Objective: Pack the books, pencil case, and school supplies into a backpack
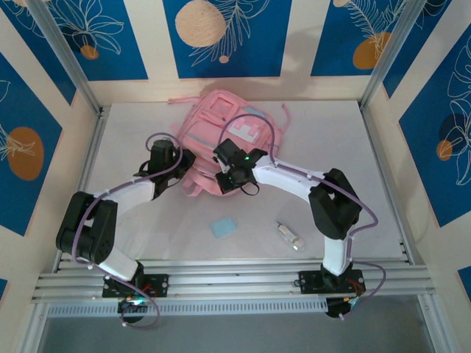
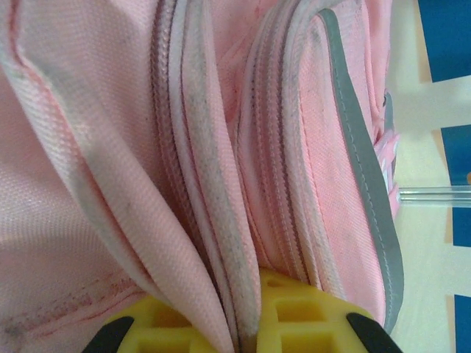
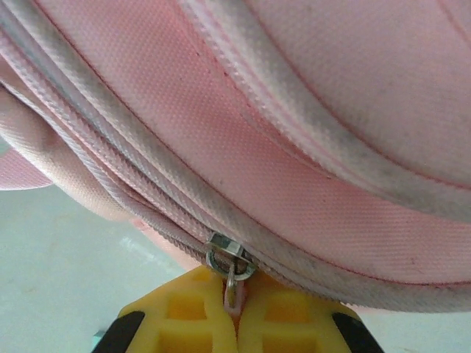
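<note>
The pink backpack (image 1: 221,132) lies at the back middle of the table. My left gripper (image 1: 184,168) is at its near left edge, and in the left wrist view the yellow fingers (image 2: 309,316) are shut on a fold of the backpack (image 2: 221,184) along a zipper seam. My right gripper (image 1: 224,180) is at the bag's near edge. There its jaws are shut on the metal zipper pull (image 3: 234,283) of the backpack (image 3: 294,147). A light blue pad (image 1: 223,227) and a small whitish tube (image 1: 290,236) lie on the table in front. The books and the pencil case are out of view.
The white table (image 1: 132,140) is ringed by a metal frame, with posts at the back corners (image 1: 96,110) and blue patterned walls behind. The pad and tube lie between the two arm bases, near the front rail (image 1: 235,276).
</note>
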Robot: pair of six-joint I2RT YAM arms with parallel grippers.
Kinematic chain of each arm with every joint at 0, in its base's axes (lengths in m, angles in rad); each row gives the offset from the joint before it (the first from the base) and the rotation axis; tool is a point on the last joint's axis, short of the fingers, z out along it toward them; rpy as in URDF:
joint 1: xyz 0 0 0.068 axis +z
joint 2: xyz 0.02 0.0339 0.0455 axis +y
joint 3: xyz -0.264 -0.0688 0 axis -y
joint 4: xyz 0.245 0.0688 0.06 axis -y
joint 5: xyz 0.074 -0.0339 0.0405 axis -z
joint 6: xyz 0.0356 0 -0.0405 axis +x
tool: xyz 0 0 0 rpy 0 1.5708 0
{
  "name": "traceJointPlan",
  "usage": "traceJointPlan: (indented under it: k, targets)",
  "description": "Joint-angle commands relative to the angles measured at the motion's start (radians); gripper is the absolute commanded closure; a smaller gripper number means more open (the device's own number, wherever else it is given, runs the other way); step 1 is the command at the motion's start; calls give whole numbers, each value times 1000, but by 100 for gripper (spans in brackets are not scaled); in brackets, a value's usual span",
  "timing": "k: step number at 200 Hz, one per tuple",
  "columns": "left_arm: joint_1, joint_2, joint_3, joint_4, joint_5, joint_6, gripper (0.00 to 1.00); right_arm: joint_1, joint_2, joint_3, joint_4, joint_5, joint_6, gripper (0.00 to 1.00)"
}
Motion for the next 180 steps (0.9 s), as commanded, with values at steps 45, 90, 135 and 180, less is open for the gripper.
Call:
traceJointPlan:
  k: [45,90,135,180]
  targets:
    - [26,-55,40,34,40,83,100,-257,-154,-201,-88,-353,-149,100]
    - [25,-61,50,15,43,91,100,-311,-158,-191,-42,-336,-164,100]
    - [26,-86,49,-10,50,99,100,-422,-55,-146,-49,-104,-150,100]
    - [26,-108,46,-42,60,116,100,-603,133,83,-64,81,-151,100]
